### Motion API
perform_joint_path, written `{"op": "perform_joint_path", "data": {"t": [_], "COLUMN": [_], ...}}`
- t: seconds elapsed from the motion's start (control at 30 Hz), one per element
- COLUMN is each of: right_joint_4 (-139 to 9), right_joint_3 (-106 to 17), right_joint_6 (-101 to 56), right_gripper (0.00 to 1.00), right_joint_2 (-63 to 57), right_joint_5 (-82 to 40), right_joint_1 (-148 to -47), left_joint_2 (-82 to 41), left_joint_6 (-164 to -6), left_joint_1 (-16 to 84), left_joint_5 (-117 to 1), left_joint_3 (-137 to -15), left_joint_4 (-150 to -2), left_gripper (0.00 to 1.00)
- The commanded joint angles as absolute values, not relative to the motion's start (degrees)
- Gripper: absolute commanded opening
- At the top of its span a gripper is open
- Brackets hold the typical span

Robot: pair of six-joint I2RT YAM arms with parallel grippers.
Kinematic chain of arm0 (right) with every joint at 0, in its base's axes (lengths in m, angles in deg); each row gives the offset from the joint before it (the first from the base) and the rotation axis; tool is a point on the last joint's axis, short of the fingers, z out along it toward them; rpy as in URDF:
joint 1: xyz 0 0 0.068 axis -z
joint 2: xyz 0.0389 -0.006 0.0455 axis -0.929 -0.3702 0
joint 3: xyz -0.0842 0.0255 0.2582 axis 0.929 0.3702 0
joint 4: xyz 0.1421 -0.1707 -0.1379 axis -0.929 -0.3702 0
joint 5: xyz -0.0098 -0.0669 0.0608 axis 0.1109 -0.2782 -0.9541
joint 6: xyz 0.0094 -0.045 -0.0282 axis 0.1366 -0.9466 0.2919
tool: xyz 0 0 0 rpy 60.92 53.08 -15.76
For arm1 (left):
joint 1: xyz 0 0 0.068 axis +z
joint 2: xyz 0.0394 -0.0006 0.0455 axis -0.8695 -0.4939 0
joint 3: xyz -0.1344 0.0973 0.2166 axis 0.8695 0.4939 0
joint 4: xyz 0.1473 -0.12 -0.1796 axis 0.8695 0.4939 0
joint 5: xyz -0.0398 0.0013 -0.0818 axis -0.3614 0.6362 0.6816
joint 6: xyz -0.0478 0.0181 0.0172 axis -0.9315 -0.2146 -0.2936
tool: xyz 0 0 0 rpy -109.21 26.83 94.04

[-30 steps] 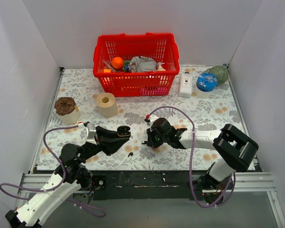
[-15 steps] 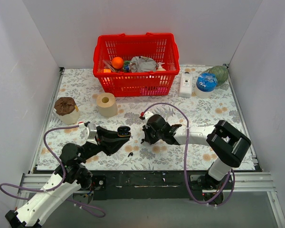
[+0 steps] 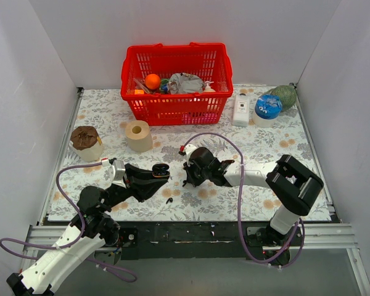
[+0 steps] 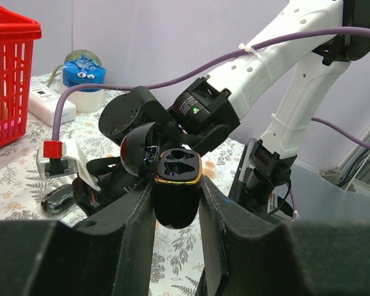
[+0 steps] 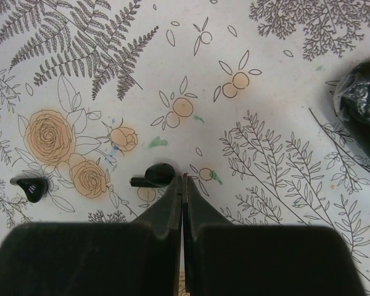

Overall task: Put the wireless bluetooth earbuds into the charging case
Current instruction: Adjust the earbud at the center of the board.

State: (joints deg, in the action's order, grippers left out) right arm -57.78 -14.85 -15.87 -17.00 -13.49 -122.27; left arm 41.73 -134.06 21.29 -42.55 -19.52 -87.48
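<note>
Worktop (image 3: 271,142): floral sheet.
Left gripper (image 4: 177,203): mine, clamped on the case, raised off the worktop.
Right gripper (image 5: 183,185): mine, fingers pressed together, empty.
Case (image 4: 177,185): lid open.
Earbud (image 5: 155,175): on the worktop, just beside my right fingertips.
Second earbud (image 5: 31,187): on the worktop, further left.

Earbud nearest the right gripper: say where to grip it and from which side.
Take the earbud by its rounded body, probably from above: it lies flat on the tablecloth, thin stem sticking sideways. The right gripper, shut beside it, should open first.
</note>
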Motion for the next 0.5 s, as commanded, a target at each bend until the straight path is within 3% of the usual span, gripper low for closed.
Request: {"op": "perform_joint_path", "data": {"t": [0.0, 0.3, 0.47], "right_joint_4": [-57.8, -58.2, -59.8], "right_joint_3": [-17.1, -18.7, -17.9], "right_joint_6": [-17.6, -19.0, -18.2], "right_gripper": [0.01, 0.02, 0.10], "right_joint_2": [-18.8, -19.8, -17.2], "right_joint_5": [-16.6, -18.2, -14.9], "right_joint_1": [-122.4, -122.4, -121.8], "left_joint_2": [41.7, 41.7, 42.1], "left_joint_6": [-133.6, -133.9, -133.7], "left_joint_1": [21.2, 21.2, 21.2], "left_joint_5": [-42.0, -41.8, -42.1], "left_joint_3": [-21.4, -21.3, -21.4], "left_joint_4": [-87.6, -87.7, -87.6], "left_gripper": [0.00, 0.00, 0.00]}}
